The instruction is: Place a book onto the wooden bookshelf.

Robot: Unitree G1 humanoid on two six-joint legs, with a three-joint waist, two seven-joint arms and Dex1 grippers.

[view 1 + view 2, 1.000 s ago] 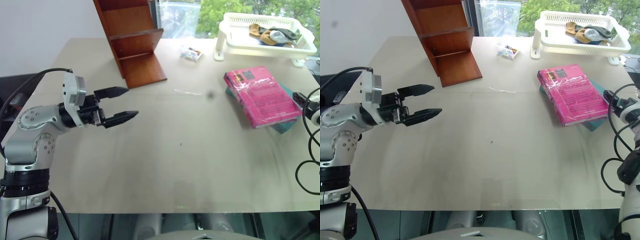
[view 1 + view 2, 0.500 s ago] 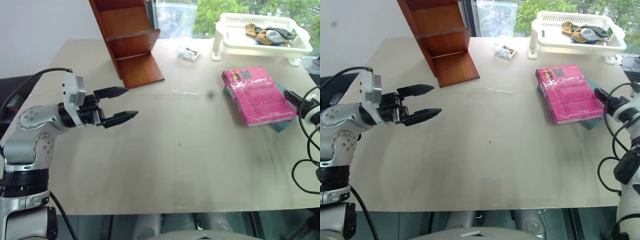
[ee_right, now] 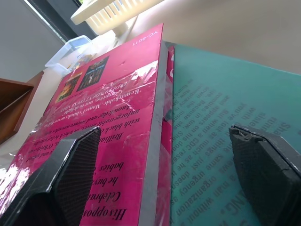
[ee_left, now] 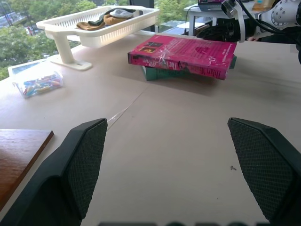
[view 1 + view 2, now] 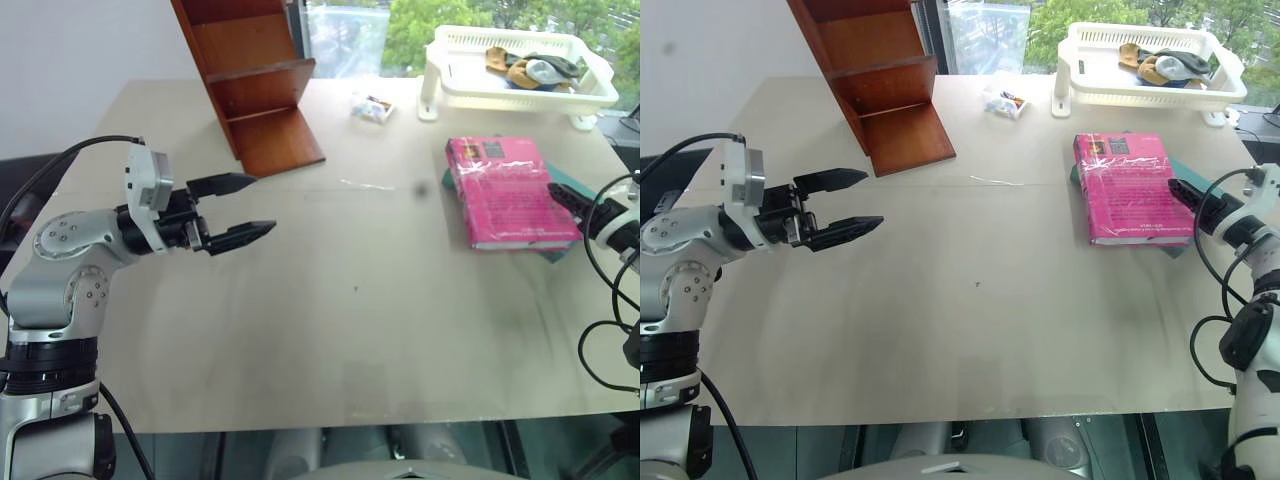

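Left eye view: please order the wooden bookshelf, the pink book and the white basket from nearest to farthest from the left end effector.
From the left end effector:
1. The wooden bookshelf, just beyond it at the table's far left.
2. The pink book, across the table on the right, lying on a teal book.
3. The white basket, at the far right corner.

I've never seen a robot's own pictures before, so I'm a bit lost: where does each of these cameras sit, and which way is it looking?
Left eye and right eye views: on the head, looking forward and down at the table; left gripper open, right gripper at the book.
Left wrist view: on the left wrist, facing across the table between its fingers toward the book.
Right wrist view: on the right wrist, close over the book and a teal book, fingers apart.
Shared: the book, the wooden bookshelf and white basket.
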